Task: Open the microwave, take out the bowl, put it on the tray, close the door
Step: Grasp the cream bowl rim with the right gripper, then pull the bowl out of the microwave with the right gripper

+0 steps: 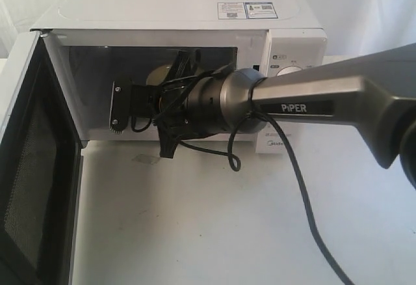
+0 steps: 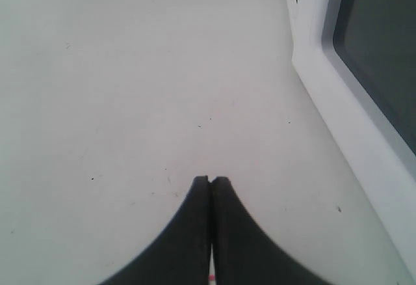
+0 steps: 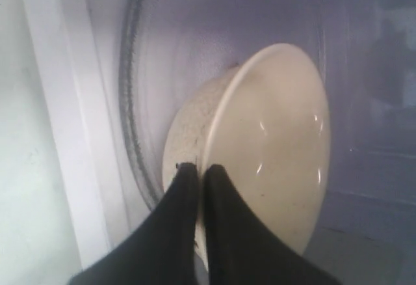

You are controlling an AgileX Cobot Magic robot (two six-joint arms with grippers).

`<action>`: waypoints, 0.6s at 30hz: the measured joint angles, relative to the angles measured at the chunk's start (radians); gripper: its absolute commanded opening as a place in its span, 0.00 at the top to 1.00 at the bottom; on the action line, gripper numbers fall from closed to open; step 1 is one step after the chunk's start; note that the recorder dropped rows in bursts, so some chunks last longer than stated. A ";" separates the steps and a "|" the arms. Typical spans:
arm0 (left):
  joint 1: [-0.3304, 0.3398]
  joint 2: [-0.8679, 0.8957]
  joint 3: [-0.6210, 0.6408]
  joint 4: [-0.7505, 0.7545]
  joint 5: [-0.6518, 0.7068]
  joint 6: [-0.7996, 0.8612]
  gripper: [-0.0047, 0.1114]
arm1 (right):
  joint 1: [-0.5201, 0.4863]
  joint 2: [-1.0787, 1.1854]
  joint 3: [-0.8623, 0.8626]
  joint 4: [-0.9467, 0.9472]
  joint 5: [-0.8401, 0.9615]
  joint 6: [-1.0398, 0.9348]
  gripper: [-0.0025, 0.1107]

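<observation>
Fingers of the right gripper: black, clenched on the rim of the bowl, one finger outside the wall and one inside it.
Bowl: cream-white with a pale yellowish inside, within the cavity of the microwave, over the clear glass turntable. Whether it rests flat on the glass or is lifted I cannot tell.
Right arm: grey, lettered PiPER. It reaches from the right of the exterior view through the open front into the cavity. A black cable hangs from it down toward the table.
Fingers of the left gripper: pressed tight together with nothing between them, above bare white table, near the door.
Door: swung wide open at the left side of the microwave. The inner face and its dark mesh window show in the exterior view.
Microwave: white, standing on the table, with two stickers on top. The knob panel at the right is partly hidden by the arm.
</observation>
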 measured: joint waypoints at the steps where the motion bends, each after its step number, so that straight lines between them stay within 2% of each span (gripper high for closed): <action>1: 0.000 0.000 0.000 0.000 0.000 0.000 0.96 | 0.006 0.000 0.000 0.000 0.002 0.000 0.98; 11: 0.000 0.000 0.000 0.000 0.000 0.000 0.96 | 0.108 -0.037 0.000 0.077 0.137 -0.003 0.98; 18: 0.000 0.000 0.000 0.000 0.000 0.000 0.96 | 0.152 -0.087 0.000 0.161 0.162 -0.003 0.98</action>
